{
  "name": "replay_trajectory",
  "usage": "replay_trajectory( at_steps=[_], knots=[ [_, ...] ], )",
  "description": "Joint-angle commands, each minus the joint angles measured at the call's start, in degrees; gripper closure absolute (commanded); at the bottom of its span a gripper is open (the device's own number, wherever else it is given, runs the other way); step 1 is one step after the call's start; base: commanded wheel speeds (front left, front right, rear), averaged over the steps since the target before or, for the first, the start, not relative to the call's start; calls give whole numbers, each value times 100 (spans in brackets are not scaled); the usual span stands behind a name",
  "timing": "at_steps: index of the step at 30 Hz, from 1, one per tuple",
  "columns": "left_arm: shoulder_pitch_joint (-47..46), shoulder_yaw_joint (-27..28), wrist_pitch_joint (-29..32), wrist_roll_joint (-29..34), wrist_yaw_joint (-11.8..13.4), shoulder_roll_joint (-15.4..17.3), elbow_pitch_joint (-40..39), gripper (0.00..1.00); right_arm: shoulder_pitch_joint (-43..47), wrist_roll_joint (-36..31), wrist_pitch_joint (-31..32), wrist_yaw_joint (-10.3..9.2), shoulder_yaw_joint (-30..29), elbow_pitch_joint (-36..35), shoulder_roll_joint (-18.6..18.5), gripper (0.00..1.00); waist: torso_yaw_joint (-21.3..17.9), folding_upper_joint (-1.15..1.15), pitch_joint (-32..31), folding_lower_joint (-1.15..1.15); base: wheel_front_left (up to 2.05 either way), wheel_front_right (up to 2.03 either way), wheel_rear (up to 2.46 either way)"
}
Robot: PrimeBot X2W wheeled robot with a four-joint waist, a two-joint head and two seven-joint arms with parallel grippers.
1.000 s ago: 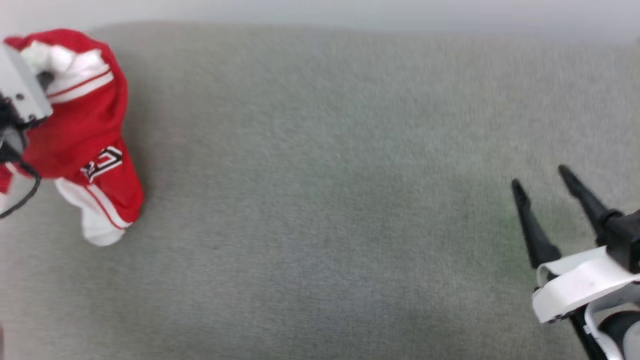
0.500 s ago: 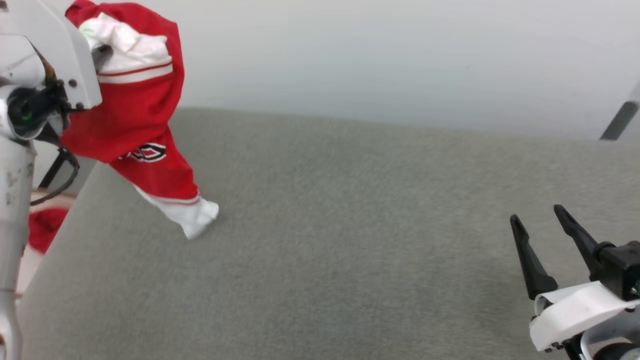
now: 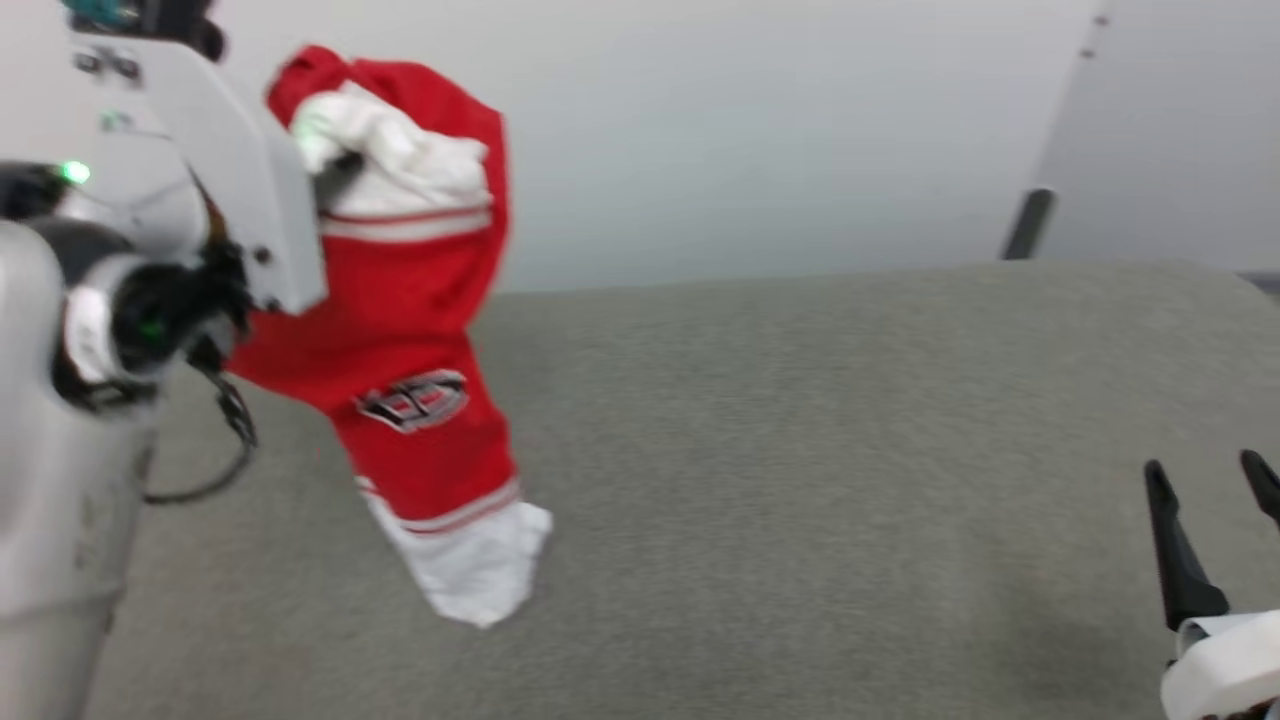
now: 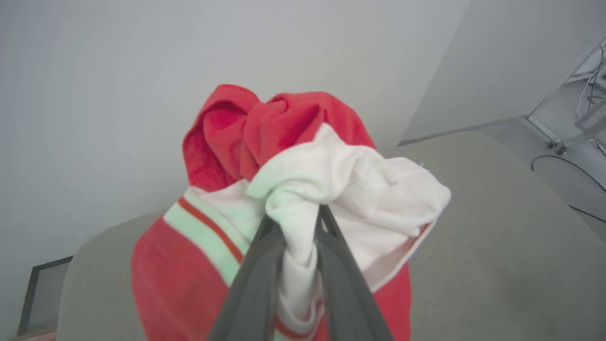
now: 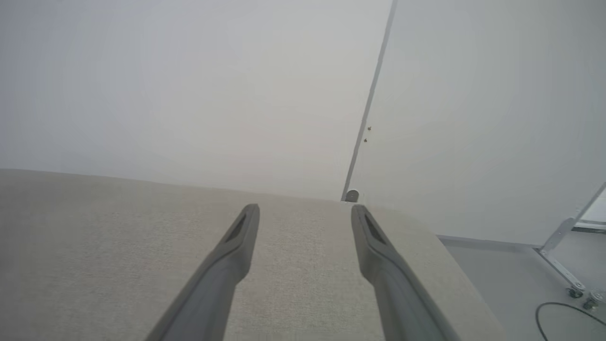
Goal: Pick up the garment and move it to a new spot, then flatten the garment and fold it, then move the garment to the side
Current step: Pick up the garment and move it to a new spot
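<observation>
**Garment hangs from the left end effector, over the left part of the tabletop**

The red-and-white garment (image 3: pixel 400 330) hangs from the left end effector (image 4: pixel 296 222), which is clamped on a bunched white sleeve (image 4: pixel 341 184). The lower sleeve (image 3: pixel 470 570) dangles close to the grey cloth-covered tabletop (image 3: pixel 850 450); I cannot tell whether it touches. Bare grey cloth spreads from there to the right end effector (image 3: pixel 1205 480), whose fingers are wide apart, holding nothing, near the rounded far-right corner. A pale wall (image 3: pixel 750 130) backs the far edge, where a dark post (image 3: pixel 1028 222) stands. The chest lettering (image 3: pixel 415 398) is too blurred to read.
</observation>
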Motion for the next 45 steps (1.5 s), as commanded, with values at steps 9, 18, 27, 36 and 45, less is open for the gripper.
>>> replay_trajectory(
  at_steps=[9, 18, 27, 36, 45],
  knots=[
    [628, -526, 277, -34, 243, -379, -874, 100, 124, -66, -47, 0, -182, -54, 203, 0, -1029, 0, 198, 0, 0, 0, 0],
    [1160, -1222, 2, 53, -207, -713, -413, 100, -40, 2, -253, 0, -81, 173, 342, 0, -1544, 0, 551, 0, 0, 0, 0],
    [1376, -1639, -400, 217, -567, -936, 731, 100, -228, -7, -482, 0, 29, 448, 475, 0, -1772, 0, 858, 0, 0, 0, 0],
    [1174, -1930, -787, 339, -946, -1150, 1611, 0, -314, -76, -485, 0, 158, 571, 523, 0, -1637, 0, 804, 0, 0, 0, 0],
    [929, -1997, -948, 157, -1143, -1215, 1609, 0, -272, -1, -406, 0, 243, 696, 291, 0, -1245, 0, 339, 0, 0, 0, 0]
  ],
)
